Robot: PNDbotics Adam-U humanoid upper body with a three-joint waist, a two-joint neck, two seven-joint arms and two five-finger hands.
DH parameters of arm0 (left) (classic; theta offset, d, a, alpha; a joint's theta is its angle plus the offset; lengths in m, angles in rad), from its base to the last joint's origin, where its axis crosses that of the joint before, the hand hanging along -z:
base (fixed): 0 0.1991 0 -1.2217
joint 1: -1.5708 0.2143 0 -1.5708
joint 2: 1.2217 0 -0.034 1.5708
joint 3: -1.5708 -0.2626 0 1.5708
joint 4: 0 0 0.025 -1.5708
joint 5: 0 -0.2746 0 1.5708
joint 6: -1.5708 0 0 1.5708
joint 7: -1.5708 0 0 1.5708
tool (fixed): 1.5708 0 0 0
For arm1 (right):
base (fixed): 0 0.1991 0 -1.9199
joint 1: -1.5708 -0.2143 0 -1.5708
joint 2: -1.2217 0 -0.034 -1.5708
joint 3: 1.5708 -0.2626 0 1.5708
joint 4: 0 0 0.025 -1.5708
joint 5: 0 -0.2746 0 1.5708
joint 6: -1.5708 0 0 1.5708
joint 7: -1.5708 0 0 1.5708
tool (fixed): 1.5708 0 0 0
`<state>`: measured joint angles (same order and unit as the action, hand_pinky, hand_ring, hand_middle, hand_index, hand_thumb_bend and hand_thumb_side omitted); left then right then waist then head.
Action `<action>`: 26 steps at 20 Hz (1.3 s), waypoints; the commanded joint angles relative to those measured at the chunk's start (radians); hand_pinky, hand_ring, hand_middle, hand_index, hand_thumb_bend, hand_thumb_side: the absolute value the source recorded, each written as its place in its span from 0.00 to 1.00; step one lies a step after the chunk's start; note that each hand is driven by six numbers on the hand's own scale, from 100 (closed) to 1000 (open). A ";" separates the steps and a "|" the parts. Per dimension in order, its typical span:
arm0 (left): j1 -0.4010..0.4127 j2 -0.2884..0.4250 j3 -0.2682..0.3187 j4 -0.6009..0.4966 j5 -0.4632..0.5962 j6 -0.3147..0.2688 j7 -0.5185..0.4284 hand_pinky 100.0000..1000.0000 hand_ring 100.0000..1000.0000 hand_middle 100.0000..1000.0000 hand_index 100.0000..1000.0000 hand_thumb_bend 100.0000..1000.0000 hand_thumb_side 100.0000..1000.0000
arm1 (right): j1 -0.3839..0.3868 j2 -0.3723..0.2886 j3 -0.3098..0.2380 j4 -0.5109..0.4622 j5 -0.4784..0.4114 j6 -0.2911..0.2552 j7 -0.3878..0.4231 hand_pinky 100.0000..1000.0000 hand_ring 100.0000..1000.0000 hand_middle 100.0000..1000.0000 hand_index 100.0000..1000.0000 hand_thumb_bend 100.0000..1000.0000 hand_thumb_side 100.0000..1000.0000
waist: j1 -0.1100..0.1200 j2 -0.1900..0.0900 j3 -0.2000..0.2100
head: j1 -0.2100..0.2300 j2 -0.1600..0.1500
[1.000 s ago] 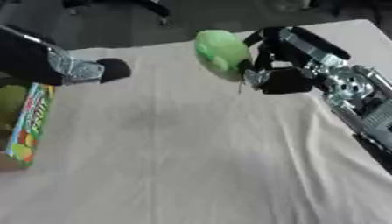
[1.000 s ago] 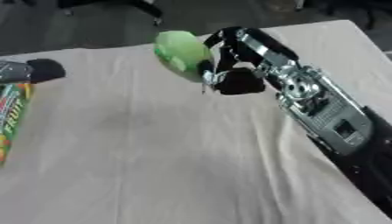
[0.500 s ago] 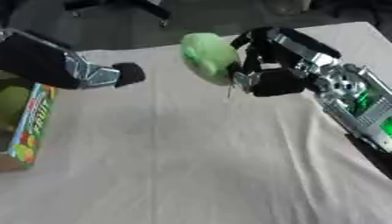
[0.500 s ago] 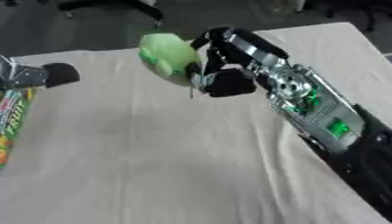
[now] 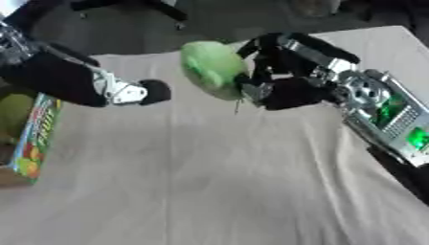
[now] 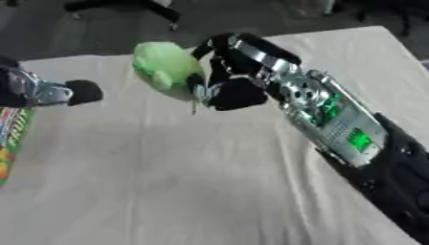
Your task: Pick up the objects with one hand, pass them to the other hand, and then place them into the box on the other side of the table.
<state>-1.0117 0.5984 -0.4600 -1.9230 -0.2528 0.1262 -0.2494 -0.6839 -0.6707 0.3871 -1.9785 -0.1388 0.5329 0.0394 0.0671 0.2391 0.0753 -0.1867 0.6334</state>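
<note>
A light green round object [image 5: 211, 69] hangs above the far middle of the cloth-covered table [image 5: 218, 191]. My right hand [image 5: 281, 72] is shut on it, fingers curled round its right side. My left arm comes in from the left; of my left hand a silver metal piece with a dark rounded end [image 5: 153, 91] shows, a short way left of the green object and apart from it. The colourful box [image 5: 32, 139] with fruit print lies at the table's left edge.
The beige cloth spreads across the table toward me. Beyond the far edge lies dark floor with chair legs [image 5: 159, 7]. My right forearm [image 5: 381, 112], with green lights, crosses the right side of the table.
My right hand has carried the green object leftward toward the table's middle. My left arm has reached in further to the right, closing the gap to the object.
</note>
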 commanded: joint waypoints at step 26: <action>-0.006 -0.041 -0.046 0.128 -0.104 -0.131 -0.063 0.65 0.69 0.65 0.73 0.59 0.00 | -0.096 0.049 0.032 -0.022 -0.045 0.023 0.019 0.56 0.42 0.14 0.32 0.00 0.00 | -0.015 -0.036 -0.012 | 0.027 0.002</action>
<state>-1.0046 0.5523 -0.5126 -1.7985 -0.3456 -0.0004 -0.3133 -0.7594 -0.6114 0.4270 -1.9785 -0.1806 0.5599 0.0589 0.0549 0.2278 0.0628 -0.1612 0.6322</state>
